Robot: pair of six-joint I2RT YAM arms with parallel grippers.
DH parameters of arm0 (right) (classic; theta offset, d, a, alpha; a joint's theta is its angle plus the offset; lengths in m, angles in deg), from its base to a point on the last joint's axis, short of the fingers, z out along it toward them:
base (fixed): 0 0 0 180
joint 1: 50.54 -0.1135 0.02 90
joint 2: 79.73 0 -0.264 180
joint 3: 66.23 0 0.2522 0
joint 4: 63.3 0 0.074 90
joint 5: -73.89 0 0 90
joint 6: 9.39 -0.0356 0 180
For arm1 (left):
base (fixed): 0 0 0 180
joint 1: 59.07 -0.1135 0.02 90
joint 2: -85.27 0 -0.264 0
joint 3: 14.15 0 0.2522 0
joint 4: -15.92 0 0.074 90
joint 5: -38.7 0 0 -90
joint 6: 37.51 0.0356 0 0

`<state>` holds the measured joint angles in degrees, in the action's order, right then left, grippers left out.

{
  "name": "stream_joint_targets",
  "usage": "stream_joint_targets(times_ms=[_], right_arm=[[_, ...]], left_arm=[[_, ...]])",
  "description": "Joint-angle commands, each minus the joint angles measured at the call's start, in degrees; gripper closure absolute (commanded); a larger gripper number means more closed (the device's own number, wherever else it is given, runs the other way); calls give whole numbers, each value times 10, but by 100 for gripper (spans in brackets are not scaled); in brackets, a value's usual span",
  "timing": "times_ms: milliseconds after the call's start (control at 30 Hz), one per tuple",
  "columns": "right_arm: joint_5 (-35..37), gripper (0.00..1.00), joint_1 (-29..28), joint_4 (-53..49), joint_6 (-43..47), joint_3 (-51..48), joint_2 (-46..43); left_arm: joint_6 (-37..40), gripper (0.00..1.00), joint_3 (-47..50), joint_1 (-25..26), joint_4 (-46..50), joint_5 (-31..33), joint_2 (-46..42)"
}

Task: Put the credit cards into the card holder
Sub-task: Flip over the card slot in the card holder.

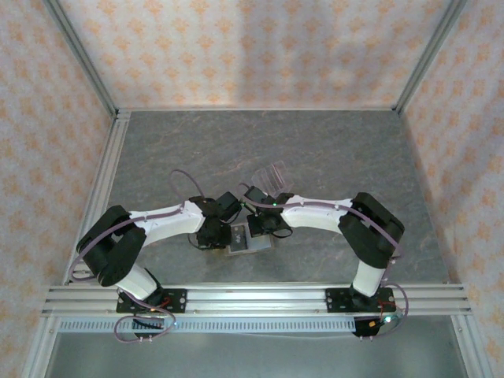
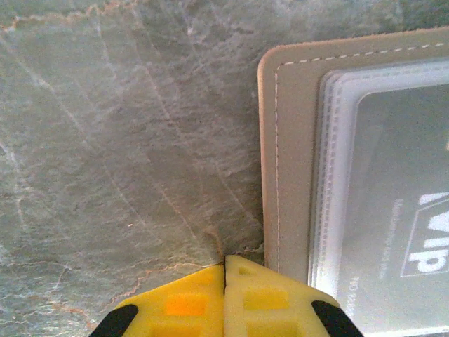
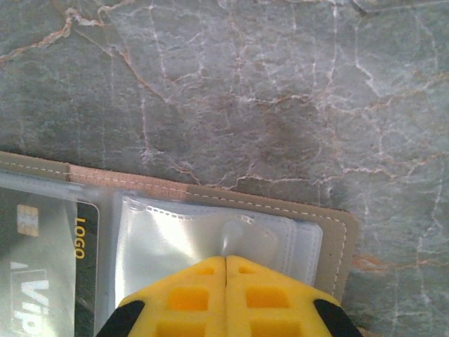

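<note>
The card holder (image 1: 249,239) lies open on the grey table between my two grippers, tan with clear plastic sleeves inside. A dark credit card (image 2: 400,210) marked VIP sits inside one sleeve, and the same card (image 3: 42,288) is at the lower left of the right wrist view. My left gripper (image 2: 224,258) is shut with nothing between its fingers, its tip at the holder's tan edge (image 2: 291,175). My right gripper (image 3: 225,258) is shut over an empty clear sleeve (image 3: 175,239), whose film puckers up into the fingertips.
A clear acrylic slotted stand (image 1: 272,176) stands just behind the grippers. Patterned walls and metal rails enclose the grey stone-look table (image 1: 331,142) at the back and both sides.
</note>
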<state>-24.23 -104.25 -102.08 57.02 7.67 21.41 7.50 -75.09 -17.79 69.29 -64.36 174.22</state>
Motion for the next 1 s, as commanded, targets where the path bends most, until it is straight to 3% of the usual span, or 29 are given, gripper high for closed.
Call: stream_joint_targets(times_ms=[0,533,967], right_arm=[[36,100,-44,-44,4,-3,14],[24,100,-44,-75,10,55,-32],[-57,100,-44,-35,-16,68,-17]], left_arm=[[-4,92,-4,3,-4,9,2],[-10,92,-5,2,-20,-2,9],[-19,92,-12,6,-42,-21,32]])
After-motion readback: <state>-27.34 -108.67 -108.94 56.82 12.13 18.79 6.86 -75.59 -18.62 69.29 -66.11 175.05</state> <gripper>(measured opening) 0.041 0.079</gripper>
